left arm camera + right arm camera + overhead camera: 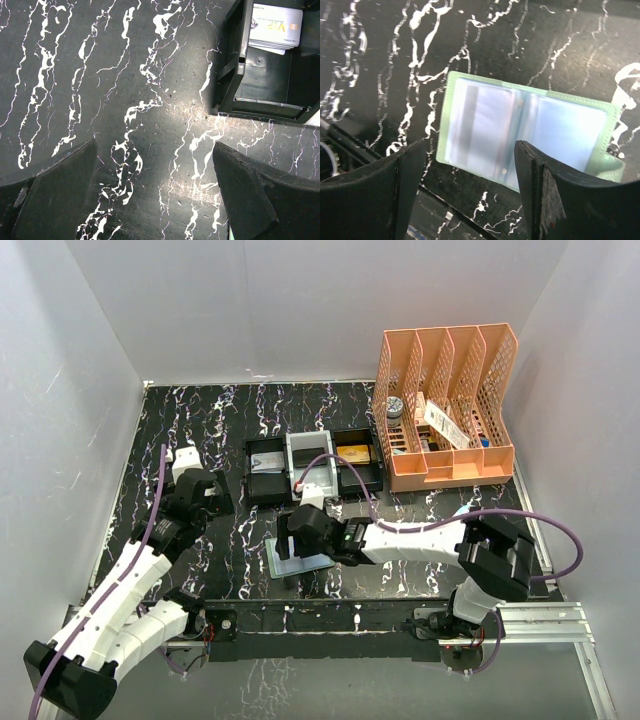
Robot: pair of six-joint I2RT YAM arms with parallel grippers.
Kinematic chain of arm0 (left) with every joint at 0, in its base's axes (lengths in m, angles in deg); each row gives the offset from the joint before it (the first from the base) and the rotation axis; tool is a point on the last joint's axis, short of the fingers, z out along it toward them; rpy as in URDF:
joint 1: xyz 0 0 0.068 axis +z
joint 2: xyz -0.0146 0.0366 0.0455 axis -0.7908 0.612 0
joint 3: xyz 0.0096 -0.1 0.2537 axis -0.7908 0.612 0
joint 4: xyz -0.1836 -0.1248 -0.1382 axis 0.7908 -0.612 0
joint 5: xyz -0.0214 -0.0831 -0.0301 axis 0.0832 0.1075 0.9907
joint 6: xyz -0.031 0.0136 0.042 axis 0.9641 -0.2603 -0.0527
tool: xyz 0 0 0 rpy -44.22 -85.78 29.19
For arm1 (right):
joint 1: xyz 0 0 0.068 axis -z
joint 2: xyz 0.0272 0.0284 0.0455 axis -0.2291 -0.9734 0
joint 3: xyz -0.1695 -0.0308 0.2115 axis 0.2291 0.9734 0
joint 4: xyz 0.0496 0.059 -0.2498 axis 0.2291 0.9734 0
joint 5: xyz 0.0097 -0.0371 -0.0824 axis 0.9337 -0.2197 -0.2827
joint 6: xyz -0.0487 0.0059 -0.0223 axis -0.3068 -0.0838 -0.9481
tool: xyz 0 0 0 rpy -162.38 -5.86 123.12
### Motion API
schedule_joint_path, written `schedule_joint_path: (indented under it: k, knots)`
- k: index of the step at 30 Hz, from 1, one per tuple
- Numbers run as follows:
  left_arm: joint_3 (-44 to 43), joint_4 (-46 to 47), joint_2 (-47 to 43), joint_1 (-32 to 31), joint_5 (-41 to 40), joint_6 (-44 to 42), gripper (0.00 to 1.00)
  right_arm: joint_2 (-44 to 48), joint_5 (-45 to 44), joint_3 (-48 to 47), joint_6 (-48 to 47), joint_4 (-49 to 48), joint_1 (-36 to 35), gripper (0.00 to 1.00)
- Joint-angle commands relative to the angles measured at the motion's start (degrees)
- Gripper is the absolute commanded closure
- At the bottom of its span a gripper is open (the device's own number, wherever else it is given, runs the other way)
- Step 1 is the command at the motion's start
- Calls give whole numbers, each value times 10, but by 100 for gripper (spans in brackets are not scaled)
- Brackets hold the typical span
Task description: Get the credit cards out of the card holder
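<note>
The card holder [520, 127] lies open and flat on the black marbled table, with a sage-green rim and pale blue clear pockets. A grey stripe shows through its left pocket; I cannot tell whether a card is inside. In the top view the card holder [290, 565] lies partly under my right gripper [303, 538]. My right gripper [470, 150] is open and empty, hovering over the holder's near edge. My left gripper [155, 150] is open and empty over bare table, left of the trays. White credit cards [277, 27] lie in the left black tray [235, 65].
Three small trays stand in a row behind the holder: black [250, 472], white [296, 462] and black [376, 468], the last with an orange card [354, 452]. An orange file organizer [445, 465] with small items stands at the back right. White walls enclose the table.
</note>
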Motion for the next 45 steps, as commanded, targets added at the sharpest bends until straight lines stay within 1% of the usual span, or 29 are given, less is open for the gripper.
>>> schedule_joint_path:
  k: [1,5,13,16,23,31,40,43,45]
  knots:
    - [-10,-9,-16,3,-29,8,1,-16,-99,-54,26,92,-15,31]
    - [-9,-9,-28,3,-34,11,1,-39,-115,-95,27,136,-23,34]
    - [-8,-10,-35,3,-35,12,1,-79,-101,-145,19,150,-32,38]
    - [-8,-11,-35,4,-35,12,1,-109,-94,-157,19,152,-33,40]
    - [-7,-9,-34,3,-30,10,1,-155,-95,-203,21,197,-34,43]
    - [-7,-9,-33,4,-30,10,1,-195,-108,-246,10,235,-34,41]
    - [-7,-7,-29,3,-26,8,1,-230,-107,-249,19,261,-34,42]
    - [-7,-7,-28,3,-24,7,1,-227,-99,-235,22,252,-34,45]
    - [-7,-8,-27,3,-24,7,1,-217,-87,-219,22,231,-34,51]
